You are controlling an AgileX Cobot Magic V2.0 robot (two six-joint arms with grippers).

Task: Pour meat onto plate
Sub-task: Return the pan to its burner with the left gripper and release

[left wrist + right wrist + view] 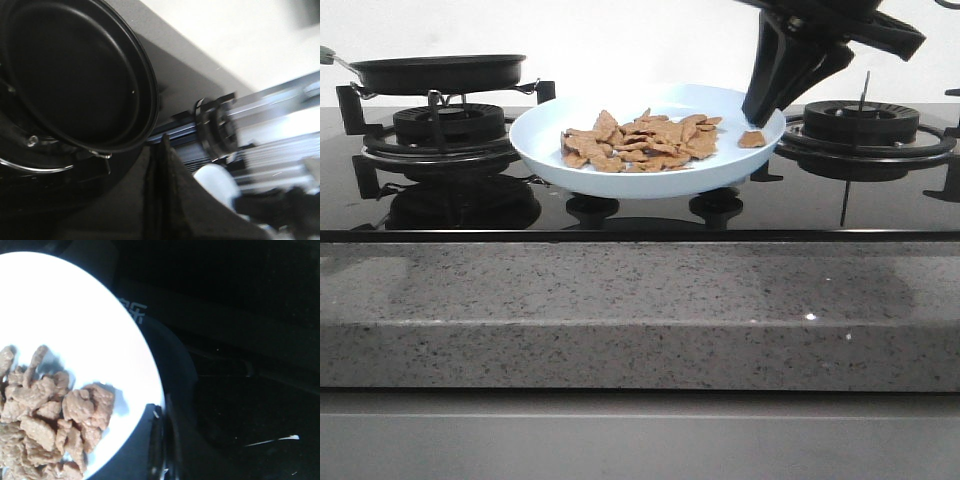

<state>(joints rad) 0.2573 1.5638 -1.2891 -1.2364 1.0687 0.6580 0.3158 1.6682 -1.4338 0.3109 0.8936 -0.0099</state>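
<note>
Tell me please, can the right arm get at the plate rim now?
Probably yes: the right gripper is already at the right rim of the plate, beside the meat. Nothing stands between them.

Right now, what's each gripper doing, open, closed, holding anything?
Left gripper: fingers together, looks closed, holding nothing visible, beside the pan.
Right gripper: at the plate rim by the meat; closed, probably holding the rim.

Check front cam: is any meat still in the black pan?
Cannot tell: the front view shows the pan only side-on on the left burner, its inside hidden, while the meat visibly lies heaped on the plate.
</note>
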